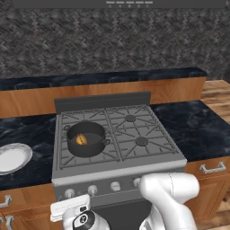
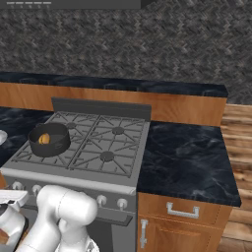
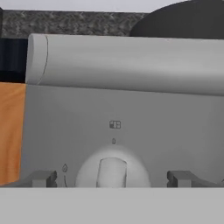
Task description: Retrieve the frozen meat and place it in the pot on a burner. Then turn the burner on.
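Note:
The dark grey pot [image 1: 86, 139] [image 2: 49, 140] stands on the front left grate of the silver stove [image 1: 148, 161]. The frozen meat [image 1: 81, 139] [image 2: 44, 139], a small orange-brown chunk, lies inside it. The burner under the pot is hidden by it, and I see no flame. My gripper [image 3: 113, 178] is low in front of the stove's control panel, open, its fingertips [image 3: 43, 178] standing wide on either side of a silver knob [image 3: 111, 170] without touching it. From the base views the hand [image 1: 68, 204] [image 2: 12, 197] sits by the leftmost knob [image 1: 69, 193].
Five more knobs [image 1: 115, 185] line the front panel to the right. Free burners [image 1: 130, 118] [image 1: 141, 141] show under the grates. A white plate [image 1: 11, 157] lies on the dark counter to the left. Wooden cabinets with handles [image 2: 182, 210] flank the stove.

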